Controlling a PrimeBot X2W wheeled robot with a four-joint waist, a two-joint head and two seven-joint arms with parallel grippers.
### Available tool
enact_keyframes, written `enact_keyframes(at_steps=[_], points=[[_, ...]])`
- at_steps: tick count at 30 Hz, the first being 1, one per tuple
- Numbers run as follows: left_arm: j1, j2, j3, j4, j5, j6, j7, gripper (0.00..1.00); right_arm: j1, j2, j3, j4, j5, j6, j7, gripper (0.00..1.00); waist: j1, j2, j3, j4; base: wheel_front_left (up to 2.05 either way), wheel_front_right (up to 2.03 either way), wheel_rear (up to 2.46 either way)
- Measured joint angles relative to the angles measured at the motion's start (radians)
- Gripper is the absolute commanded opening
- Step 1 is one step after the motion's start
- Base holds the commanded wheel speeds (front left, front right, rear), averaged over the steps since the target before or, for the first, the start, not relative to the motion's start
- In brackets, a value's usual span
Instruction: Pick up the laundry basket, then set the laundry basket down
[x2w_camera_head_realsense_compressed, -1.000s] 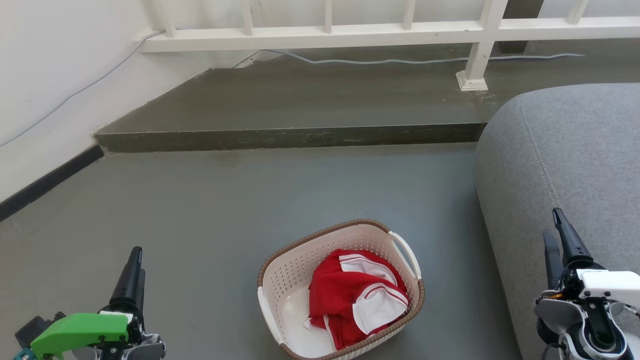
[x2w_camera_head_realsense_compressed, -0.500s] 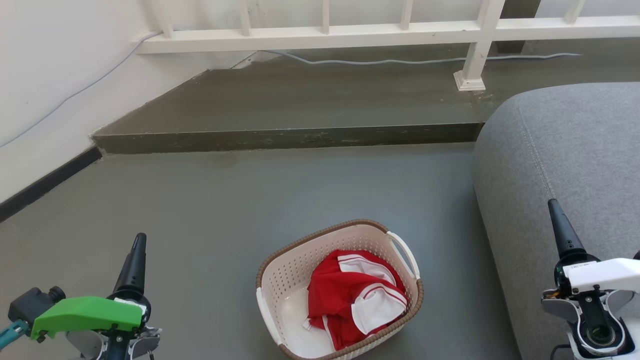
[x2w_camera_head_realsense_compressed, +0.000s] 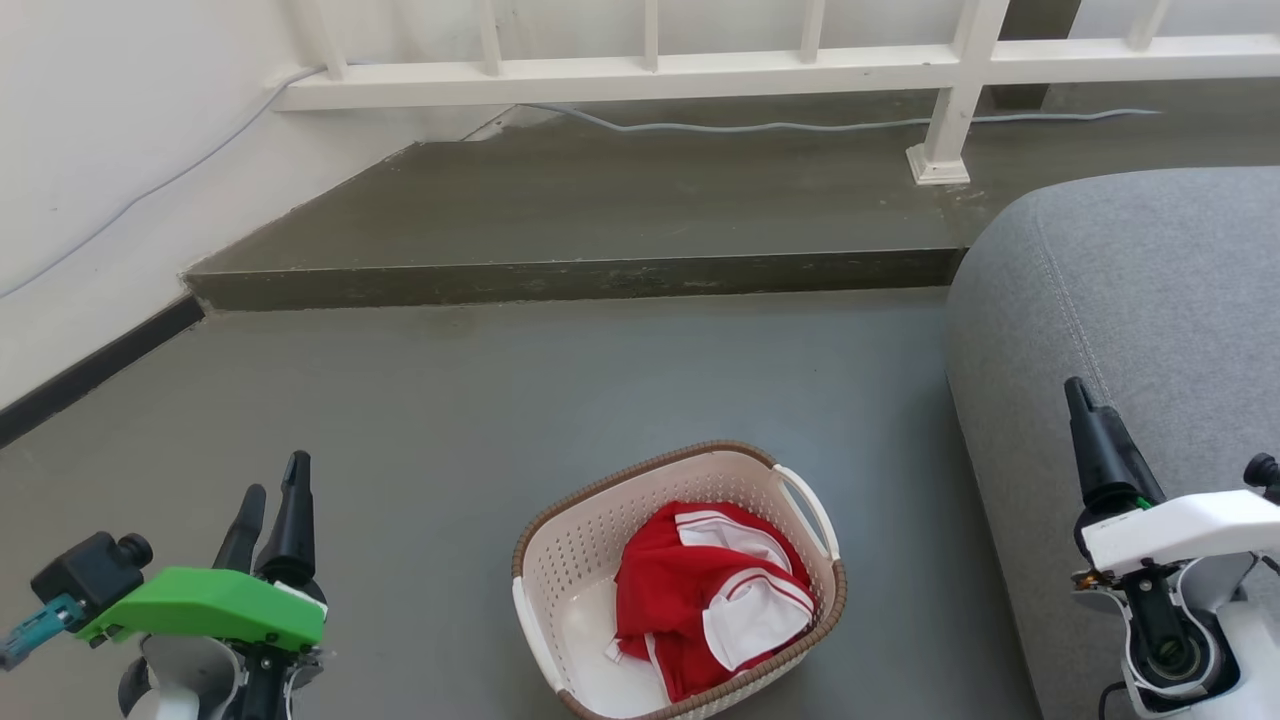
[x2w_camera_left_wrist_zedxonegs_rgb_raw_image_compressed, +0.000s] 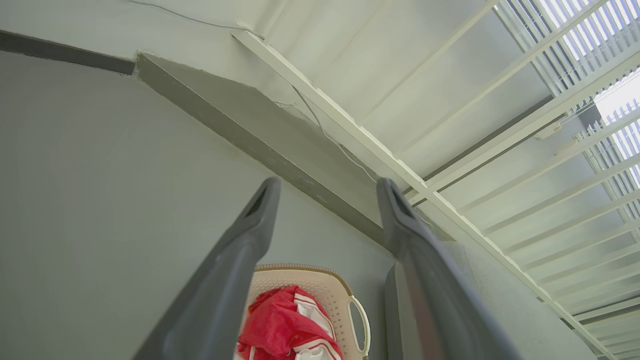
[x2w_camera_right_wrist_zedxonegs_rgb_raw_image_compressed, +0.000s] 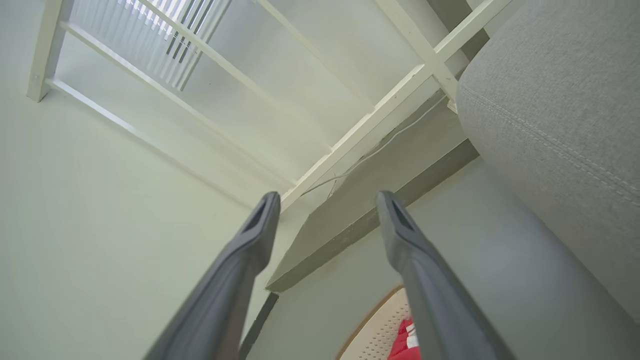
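Cream perforated plastic, rounded-rectangular, with a brown woven-look rim and white side handles: the laundry basket (x2w_camera_head_realsense_compressed: 585, 540) sits on the smooth grey floor (x2w_camera_head_realsense_compressed: 450, 400) at 6 o'clock, with a crumpled red-and-white garment (x2w_camera_head_realsense_compressed: 700, 590) inside. At 7 o'clock the left tool (x2w_camera_head_realsense_compressed: 273, 478), above a glossy green cover (x2w_camera_head_realsense_compressed: 200, 605), has its dark tapered fingers apart and empty. At 4 o'clock the right tool (x2w_camera_right_wrist_zedxonegs_rgb_raw_image_compressed: 327, 197) is likewise spread, touching nothing, beside a grey woven-fabric sofa (x2w_camera_head_realsense_compressed: 1150, 280) with a stitched seam. Farther, toward 12 o'clock, come a dark scuffed step (x2w_camera_head_realsense_compressed: 570, 275), a pale cable (x2w_camera_head_realsense_compressed: 780, 124) and a white railing (x2w_camera_head_realsense_compressed: 650, 70).
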Motion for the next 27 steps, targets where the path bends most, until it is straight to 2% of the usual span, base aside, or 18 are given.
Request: enact_keyframes(at_steps=[9, 27], points=[[0.0, 0.014, -0.04, -0.005, 0.143, 0.028, -0.031, 1.0, 0.0, -0.007, 0.05, -0.006, -0.147, -0.021, -0.031, 1.0, 0.0, 0.0, -0.002, 0.002, 0.0, 0.0, 0.0], [-0.001, 0.02, -0.093, -0.011, 0.394, 0.087, -0.094, 1.0, 0.0, -0.025, 0.14, 0.01, -0.408, -0.041, -0.093, 1.0, 0.0, 0.0, -0.006, 0.006, 0.0, 0.0, 0.0]])
